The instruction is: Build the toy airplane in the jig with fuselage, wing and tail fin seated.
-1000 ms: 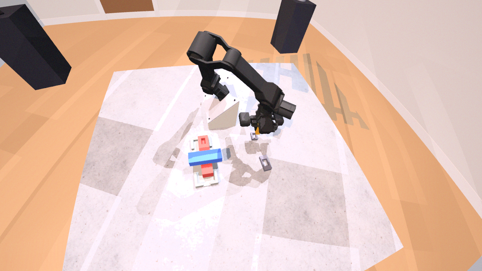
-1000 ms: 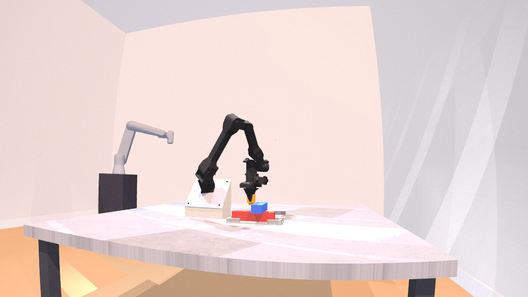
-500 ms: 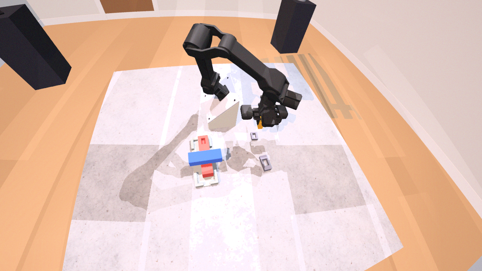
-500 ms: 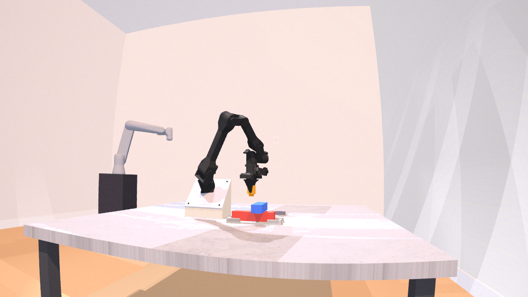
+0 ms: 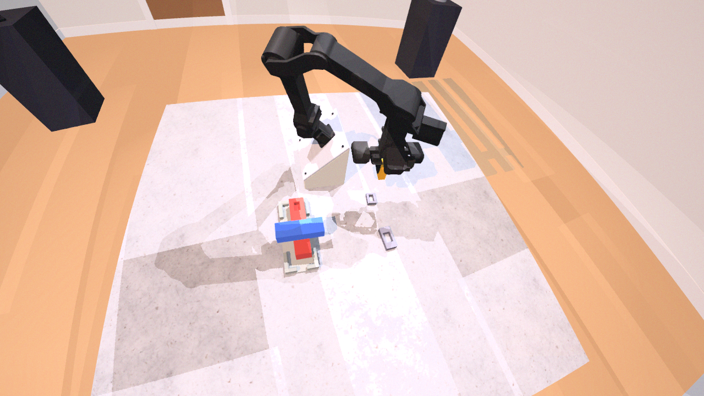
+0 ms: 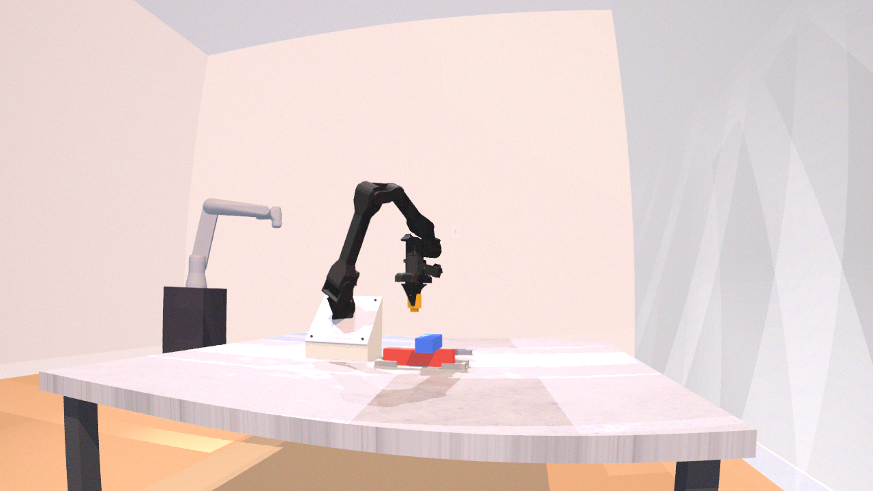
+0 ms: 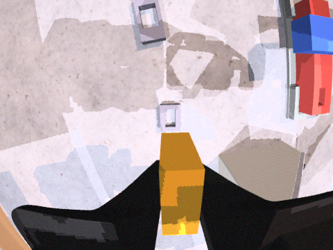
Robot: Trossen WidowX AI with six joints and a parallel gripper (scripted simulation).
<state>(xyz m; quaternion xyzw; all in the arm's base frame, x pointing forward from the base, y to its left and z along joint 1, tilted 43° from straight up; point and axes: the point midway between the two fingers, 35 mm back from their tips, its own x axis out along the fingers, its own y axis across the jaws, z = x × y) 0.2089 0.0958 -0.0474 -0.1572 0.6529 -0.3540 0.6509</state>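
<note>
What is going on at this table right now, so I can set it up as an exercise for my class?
A black robot arm is building a toy airplane. Its gripper is shut on the orange tail fin and holds it in the air, well above the table and off to one side of the jig. The red fuselage lies in the jig with the blue wing sitting across it. Two small gray holders stand on the table with nothing in them. The tail fin is the one piece not yet fitted.

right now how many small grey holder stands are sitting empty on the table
2. One small grey rectangular stand lies nearly under the raised orange tail fin; the other lies farther from the arm's base, right of the jig. None appear hidden.
</note>
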